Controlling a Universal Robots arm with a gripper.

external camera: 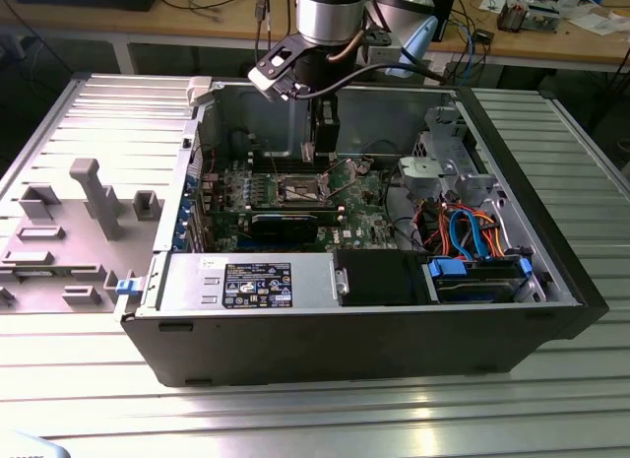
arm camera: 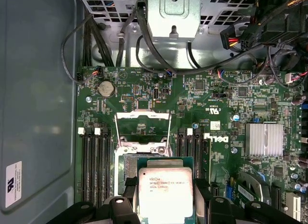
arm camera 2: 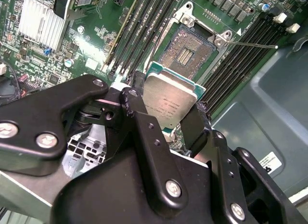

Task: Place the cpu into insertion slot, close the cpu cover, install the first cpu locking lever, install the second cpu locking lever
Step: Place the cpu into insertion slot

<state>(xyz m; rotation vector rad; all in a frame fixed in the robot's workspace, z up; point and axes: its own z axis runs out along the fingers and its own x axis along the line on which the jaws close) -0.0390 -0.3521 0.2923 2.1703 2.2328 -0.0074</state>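
Ribbed grey metal table (external camera: pixel 295 419) bearing an open black computer case (external camera: pixel 345 350). Exterior view: black gripper (external camera: pixel 325 133) hanging inside the case, over the green circuit board (external camera: pixel 295 197). Both wrist views: fingers clamped on a small square silvery-grey cpu (arm camera 2: pixel 168 101), held just beside the dark-centred square insertion slot (arm camera 2: pixel 185 53), not seated in it. First wrist view: silvery frame cpu cover (arm camera: pixel 143 130) swung open beyond the slot.

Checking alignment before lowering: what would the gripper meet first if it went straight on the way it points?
Probably the open insertion slot, touched first by the cpu clamped in the gripper. The cpu looks slightly offset from it, though depth is unclear.
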